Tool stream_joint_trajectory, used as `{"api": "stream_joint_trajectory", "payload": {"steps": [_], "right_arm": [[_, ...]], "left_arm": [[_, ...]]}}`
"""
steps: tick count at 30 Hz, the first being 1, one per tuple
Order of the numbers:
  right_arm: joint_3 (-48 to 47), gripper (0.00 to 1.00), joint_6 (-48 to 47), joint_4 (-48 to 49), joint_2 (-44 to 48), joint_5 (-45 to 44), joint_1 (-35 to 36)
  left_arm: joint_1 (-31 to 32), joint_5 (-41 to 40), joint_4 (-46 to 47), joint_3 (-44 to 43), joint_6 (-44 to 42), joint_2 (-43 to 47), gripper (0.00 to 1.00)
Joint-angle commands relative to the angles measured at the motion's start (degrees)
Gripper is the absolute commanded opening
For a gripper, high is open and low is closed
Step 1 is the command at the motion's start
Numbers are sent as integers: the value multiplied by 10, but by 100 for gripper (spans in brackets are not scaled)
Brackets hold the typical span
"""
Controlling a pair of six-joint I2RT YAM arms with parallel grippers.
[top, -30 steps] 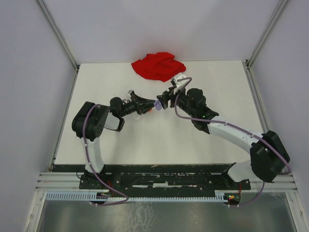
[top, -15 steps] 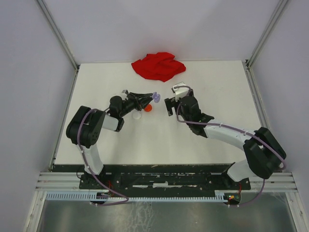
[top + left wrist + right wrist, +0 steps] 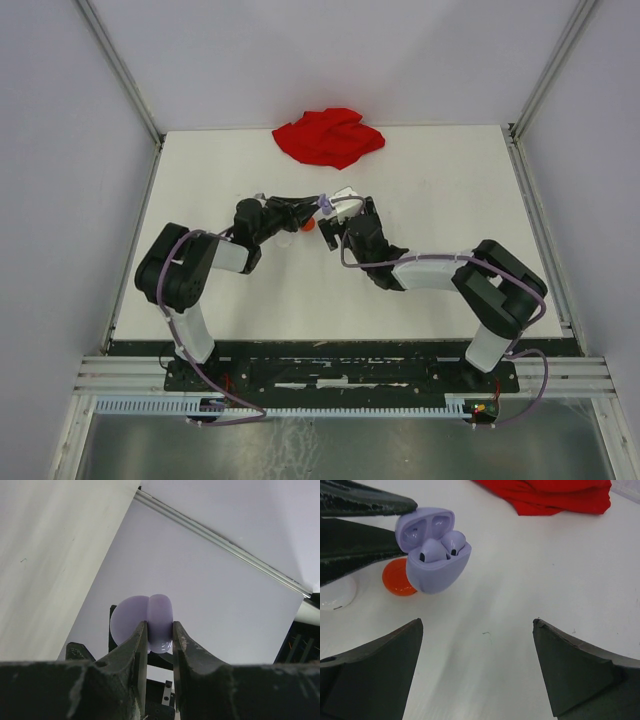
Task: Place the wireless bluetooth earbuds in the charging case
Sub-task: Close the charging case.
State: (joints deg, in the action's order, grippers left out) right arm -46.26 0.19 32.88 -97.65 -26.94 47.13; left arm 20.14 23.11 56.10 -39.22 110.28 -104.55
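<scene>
Two lavender stemmed plastic earbuds sit in the wells of the lavender clamshell charging case. The case is lid-up, pinched between the fingers of my left tool.

Change: my right tool, at the case a second ago, has backed off. Its fingers are now spread wide and empty, with the case just ahead of it.

Reading: this pair looks inserted; lid not yet shut.

Unclear: whether the buds are fully seated. The orange round plastic disc is half hidden behind the case. No other earbuds in view.
</scene>
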Motion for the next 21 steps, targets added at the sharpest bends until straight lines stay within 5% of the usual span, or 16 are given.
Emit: {"api": "stream_joint_trajectory", "payload": {"steps": [1,21], "right_arm": [[-43,99,-2,70,-19,2,3],[-87,99,-2,69,-64,-12,4]], "left_arm": [[5,-18,-1,-8,11,28,3],[11,0,-12,-19,9,29,3]]}}
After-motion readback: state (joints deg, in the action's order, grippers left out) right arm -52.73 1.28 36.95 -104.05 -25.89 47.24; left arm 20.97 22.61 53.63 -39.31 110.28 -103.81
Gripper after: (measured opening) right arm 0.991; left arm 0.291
